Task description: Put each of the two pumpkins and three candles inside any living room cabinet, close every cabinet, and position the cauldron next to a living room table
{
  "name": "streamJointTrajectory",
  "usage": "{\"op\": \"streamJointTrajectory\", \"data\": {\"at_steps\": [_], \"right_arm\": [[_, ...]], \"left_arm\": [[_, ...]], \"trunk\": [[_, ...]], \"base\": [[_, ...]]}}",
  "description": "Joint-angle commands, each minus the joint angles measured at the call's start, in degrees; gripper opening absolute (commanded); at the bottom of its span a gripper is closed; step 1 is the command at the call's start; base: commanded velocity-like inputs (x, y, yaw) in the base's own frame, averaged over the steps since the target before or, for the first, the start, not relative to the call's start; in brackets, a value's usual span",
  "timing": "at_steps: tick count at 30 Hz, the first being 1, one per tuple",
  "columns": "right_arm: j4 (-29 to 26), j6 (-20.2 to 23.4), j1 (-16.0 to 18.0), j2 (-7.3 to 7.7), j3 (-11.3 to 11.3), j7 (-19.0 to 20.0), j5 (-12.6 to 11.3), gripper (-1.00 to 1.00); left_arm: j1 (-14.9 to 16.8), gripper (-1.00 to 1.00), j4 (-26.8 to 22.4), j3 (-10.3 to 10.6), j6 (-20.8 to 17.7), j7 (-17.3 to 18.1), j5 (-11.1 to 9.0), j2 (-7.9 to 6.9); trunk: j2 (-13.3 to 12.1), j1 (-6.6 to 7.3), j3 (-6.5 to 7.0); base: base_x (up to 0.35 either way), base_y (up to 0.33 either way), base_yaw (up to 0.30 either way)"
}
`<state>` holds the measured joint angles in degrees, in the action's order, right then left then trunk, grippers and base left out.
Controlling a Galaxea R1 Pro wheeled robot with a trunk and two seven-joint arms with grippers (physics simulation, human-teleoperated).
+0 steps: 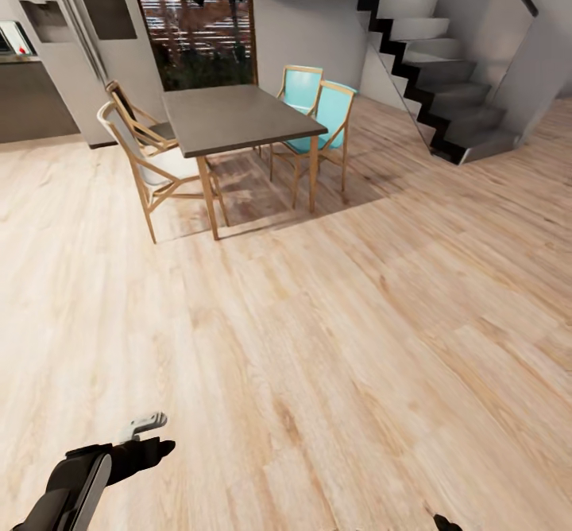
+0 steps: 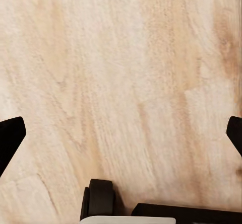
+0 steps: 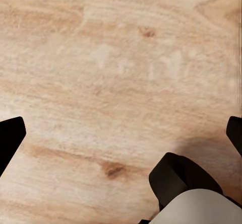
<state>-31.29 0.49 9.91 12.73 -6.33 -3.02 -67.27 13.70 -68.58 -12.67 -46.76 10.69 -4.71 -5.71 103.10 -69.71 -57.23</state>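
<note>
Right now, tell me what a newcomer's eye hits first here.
A grey table stands ahead on the wood floor, with two turquoise chairs on its far side and pale wooden ones nearer the left. A staircase climbs at right.

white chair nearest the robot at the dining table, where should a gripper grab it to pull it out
Probably the curved top rail of the white chair's backrest, approached from the open-floor side behind it. The back faces away from the table, so that thin wooden rail is exposed and should fit between open fingers.
</note>
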Motion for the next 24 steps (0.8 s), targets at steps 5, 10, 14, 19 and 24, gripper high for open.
{"op": "streamJointTrajectory", "data": {"at_steps": [5, 10, 14, 19, 24], "right_arm": [[-0.1, 0.0, 0.0, 0.05, -0.3, -0.3, -0.3, 1.0], [0.0, 0.0, 0.0, 0.02, -0.3, -0.3, -0.3, 1.0], [0.7, 0.0, 0.0, 0.0, -0.3, -0.3, -0.3, 1.0], [1.7, 0.0, 0.0, 0.01, -0.3, -0.3, -0.4, 1.0], [1.8, 0.0, 0.0, 0.01, -0.3, -0.3, -0.4, 1.0]], "left_arm": [[0.0, 1.0, -0.1, -0.1, -0.4, -0.1, -0.5, 0.01], [0.0, 1.0, -0.1, -0.1, -0.4, -0.1, -0.5, 0.0], [0.0, 1.0, -0.1, -0.1, -0.4, -0.1, -0.5, 0.0], [0.0, 1.0, 0.0, -0.1, -0.3, -0.1, -0.5, 0.01], [0.0, 1.0, 0.1, -0.1, -0.3, -0.1, -0.5, 0.01]], "trunk": [[0.0, 0.01, -0.04], [0.0, 0.01, -0.04], [0.0, 0.01, -0.04], [0.0, 0.01, -0.04], [0.0, 0.01, -0.04]], "base": [[0.0, 0.0, -0.283], [0.0, 0.0, -0.283], [0.009, 0.0, -0.283], [0.128, 0.0, -0.283], [0.288, 0.0, -0.283]]}}
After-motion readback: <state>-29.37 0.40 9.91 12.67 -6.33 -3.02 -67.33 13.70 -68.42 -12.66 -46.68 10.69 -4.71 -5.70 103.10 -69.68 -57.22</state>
